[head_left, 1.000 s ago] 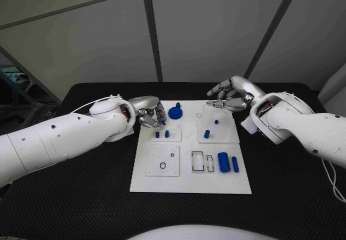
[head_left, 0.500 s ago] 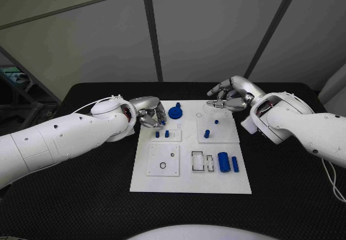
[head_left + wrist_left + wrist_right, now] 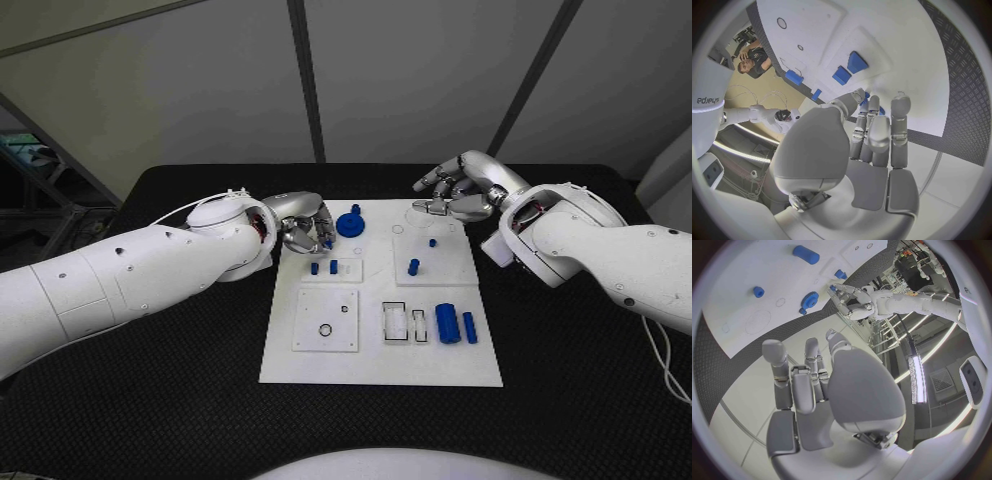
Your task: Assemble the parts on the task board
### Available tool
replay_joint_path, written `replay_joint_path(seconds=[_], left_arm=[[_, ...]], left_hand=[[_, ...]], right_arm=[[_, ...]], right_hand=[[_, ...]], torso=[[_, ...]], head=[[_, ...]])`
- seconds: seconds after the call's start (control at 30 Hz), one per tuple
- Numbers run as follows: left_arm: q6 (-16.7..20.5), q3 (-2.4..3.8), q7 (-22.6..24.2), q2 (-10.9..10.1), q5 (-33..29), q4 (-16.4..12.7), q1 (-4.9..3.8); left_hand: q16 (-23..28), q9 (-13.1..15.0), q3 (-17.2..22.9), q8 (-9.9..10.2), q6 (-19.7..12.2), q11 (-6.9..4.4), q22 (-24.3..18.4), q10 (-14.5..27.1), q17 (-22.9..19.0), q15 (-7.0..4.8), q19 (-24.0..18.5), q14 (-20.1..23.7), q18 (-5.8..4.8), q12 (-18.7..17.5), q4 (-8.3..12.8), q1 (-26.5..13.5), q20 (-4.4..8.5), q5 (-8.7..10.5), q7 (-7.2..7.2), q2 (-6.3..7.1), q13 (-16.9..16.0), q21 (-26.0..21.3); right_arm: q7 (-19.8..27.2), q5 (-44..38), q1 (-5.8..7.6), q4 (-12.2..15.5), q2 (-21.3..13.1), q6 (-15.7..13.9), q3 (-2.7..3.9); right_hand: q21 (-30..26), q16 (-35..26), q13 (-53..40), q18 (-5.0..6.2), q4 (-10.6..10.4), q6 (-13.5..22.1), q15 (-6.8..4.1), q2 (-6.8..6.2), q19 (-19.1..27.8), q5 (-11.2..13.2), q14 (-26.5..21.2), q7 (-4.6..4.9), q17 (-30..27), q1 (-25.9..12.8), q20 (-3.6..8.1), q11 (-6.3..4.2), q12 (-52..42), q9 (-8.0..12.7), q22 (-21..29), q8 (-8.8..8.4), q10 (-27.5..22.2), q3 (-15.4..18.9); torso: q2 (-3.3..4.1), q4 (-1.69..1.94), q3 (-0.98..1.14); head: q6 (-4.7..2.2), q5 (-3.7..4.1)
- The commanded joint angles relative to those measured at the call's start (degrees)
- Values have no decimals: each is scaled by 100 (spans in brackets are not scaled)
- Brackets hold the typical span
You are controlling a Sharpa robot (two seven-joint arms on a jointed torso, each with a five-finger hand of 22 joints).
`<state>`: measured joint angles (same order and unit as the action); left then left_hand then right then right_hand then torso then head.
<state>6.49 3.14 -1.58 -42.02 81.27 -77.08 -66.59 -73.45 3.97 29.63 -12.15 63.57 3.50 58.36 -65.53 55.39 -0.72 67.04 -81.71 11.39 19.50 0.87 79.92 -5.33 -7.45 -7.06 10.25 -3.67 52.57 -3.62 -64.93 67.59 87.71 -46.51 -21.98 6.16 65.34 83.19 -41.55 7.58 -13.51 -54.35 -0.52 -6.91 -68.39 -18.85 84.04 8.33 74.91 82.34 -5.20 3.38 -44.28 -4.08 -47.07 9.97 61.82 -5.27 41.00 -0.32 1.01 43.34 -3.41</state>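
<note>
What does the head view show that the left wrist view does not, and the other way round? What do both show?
Head view: the whole board, with a thick cylinder and empty slots at its near end, and the back of the left robot hand. Left wrist view: the palm side of that robot hand, its fingers stretched toward the board. Both: the board and the two pegs beside the left robot hand.
</note>
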Motion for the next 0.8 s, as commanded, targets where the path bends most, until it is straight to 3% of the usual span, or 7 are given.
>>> replay_joint_path(seconds=[0.03,0.8], left_arm=[[-76,5,-21,26,-17,15,-6],[-253,5,-140,54,10,70,-7]], left_hand=[[-13,3,39,23,34,0,5,-21,-9,-4,30,-23,-224,-26,5,-58,11,20,-18,4,-7,20],[-16,-4,40,75,18,3,18,-44,-24,-2,25,-19,-222,-72,33,-76,10,35,-23,20,-12,16]], right_arm=[[16,-19,8,4,4,4,4],[-12,-46,8,4,-3,19,4]], right_hand=[[-36,-37,18,49,-4,-15,-46,17,47,-39,305,0,357,56,-4,-14,38,10,25,33,-11,-34],[-40,-38,21,50,-5,-15,-45,17,50,-41,305,1,356,55,-4,-14,39,10,32,33,-11,-35]], torso=[[-1,0,0],[-3,2,-1]], head=[[-3,7],[17,29]])
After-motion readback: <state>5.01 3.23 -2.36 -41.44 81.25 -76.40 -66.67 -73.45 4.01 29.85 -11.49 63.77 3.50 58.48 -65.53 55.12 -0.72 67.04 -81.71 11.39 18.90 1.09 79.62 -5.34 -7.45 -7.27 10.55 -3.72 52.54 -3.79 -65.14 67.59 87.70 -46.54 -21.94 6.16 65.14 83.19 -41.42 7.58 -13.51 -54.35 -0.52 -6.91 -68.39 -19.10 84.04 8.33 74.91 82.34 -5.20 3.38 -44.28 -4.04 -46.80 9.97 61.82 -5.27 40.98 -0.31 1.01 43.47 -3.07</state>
